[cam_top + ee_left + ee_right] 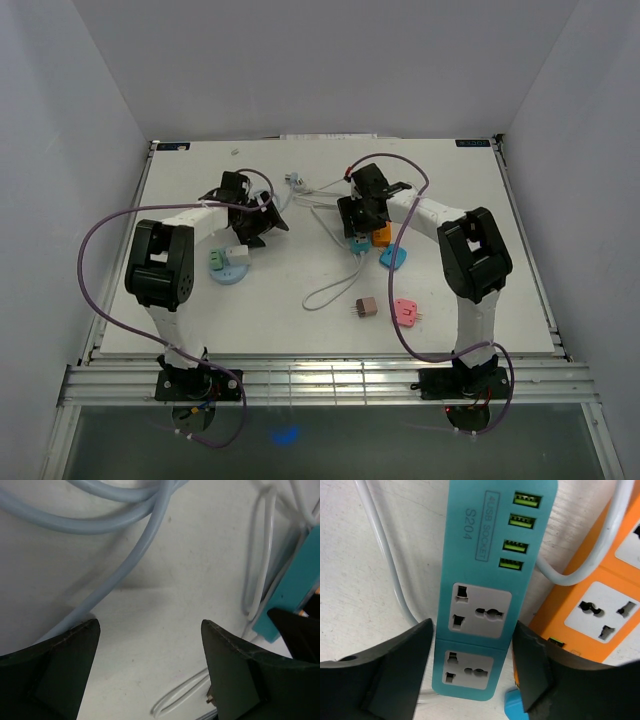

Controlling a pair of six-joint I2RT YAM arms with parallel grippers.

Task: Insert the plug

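A teal power strip (480, 580) with two universal sockets and several green USB ports lies on the white table, next to an orange strip (600, 595). My right gripper (472, 630) straddles the teal strip's socket end, a finger pressed against each side; it also shows in the top view (356, 222). My left gripper (150, 630) is open and empty, low over bare table beside a thick pale cable (125, 560); in the top view (270, 222) it is left of the strips. A whitish plug (294, 181) on a white cord lies at the back centre.
A white cord loop (335, 285) runs across the middle. A brown plug (365, 308) and a pink plug (405, 312) lie near the front. A blue plug (393, 257) sits by the strips. A green and white adapter (228, 258) rests on a blue disc at left.
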